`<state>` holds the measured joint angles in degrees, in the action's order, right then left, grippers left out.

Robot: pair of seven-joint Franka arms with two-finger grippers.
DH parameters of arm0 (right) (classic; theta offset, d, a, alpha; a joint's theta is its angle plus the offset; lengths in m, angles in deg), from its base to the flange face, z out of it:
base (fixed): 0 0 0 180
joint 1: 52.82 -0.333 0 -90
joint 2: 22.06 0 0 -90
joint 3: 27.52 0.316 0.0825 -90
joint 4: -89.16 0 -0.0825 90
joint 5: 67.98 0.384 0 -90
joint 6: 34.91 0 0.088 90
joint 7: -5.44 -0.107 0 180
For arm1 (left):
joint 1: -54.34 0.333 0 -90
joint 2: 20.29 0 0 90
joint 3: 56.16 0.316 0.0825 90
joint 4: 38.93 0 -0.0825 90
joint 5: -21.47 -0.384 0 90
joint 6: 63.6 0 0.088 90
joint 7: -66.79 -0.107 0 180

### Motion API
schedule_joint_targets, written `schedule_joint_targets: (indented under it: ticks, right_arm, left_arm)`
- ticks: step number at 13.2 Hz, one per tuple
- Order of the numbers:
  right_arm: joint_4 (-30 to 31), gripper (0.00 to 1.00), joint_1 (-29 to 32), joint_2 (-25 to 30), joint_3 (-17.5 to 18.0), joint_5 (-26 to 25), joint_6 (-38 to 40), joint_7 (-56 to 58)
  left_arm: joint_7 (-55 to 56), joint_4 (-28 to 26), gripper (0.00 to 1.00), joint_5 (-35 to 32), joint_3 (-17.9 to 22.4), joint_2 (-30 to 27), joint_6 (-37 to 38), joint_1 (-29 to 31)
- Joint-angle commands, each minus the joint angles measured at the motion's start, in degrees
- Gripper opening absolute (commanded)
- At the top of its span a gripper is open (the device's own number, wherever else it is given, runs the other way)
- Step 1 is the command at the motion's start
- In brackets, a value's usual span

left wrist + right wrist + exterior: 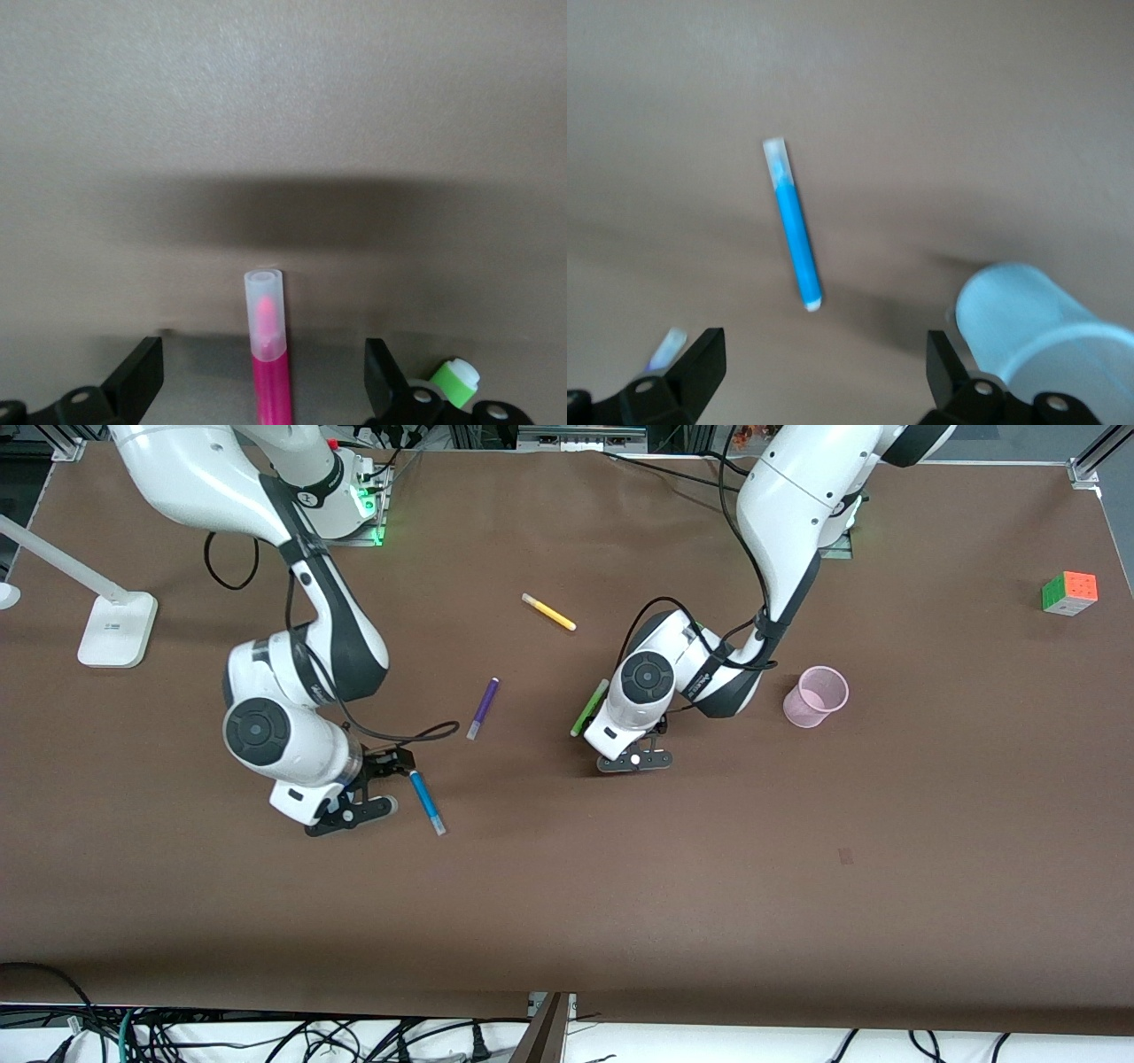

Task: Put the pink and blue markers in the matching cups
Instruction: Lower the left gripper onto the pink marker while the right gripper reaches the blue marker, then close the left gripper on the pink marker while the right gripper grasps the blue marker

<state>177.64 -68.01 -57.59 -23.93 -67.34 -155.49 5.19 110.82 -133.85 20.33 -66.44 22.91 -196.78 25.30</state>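
Observation:
The pink marker lies on the table between the open fingers of my left gripper, which touch nothing. In the front view my left gripper hides that marker. The pale pink cup stands upright toward the left arm's end. The blue marker lies beside my right gripper, which is open and empty. In the right wrist view the blue marker lies ahead of the right gripper, and the pale blue cup stands close by one finger. The right arm hides that cup in the front view.
A lime-green pen lies against the left hand; its end shows in the left wrist view. A purple pen and a yellow pen lie mid-table. A puzzle cube and a lamp base sit at the table's two ends.

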Motion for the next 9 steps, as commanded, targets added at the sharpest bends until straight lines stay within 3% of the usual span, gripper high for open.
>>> schedule_joint_targets:
  ticks: [1,3,5,6,9]
  right_arm:
    - [-1.3,1.0,-0.4,-3.6,-0.3,0.2,-5.4,0.3]
    - [-1.3,1.0,-1.2,-5.3,-0.3,0.2,-9.1,0.3]
    - [-1.3,1.0,-2.4,-7.0,-0.3,0.1,-11.7,-0.1]
    - [-1.3,1.0,-3.1,-7.9,-0.3,0.1,-12.6,-0.3]
    - [-1.3,1.0,-3.8,-9.9,-0.3,0.1,-16.1,-0.4]
  left_arm:
    - [1.4,1.1,0.94,-1.2,0.8,0.4,-0.1,-0.8]
    - [1.4,0.8,0.55,-1.2,0.8,0.4,-0.1,-0.8]
    - [1.3,0.7,0.05,-1.3,0.9,0.2,-0.1,-0.8]
    - [1.2,0.7,0.0,-1.3,0.9,0.0,0.0,-0.6]
    - [0.9,0.7,0.0,-1.3,1.0,-1.4,1.1,0.1]
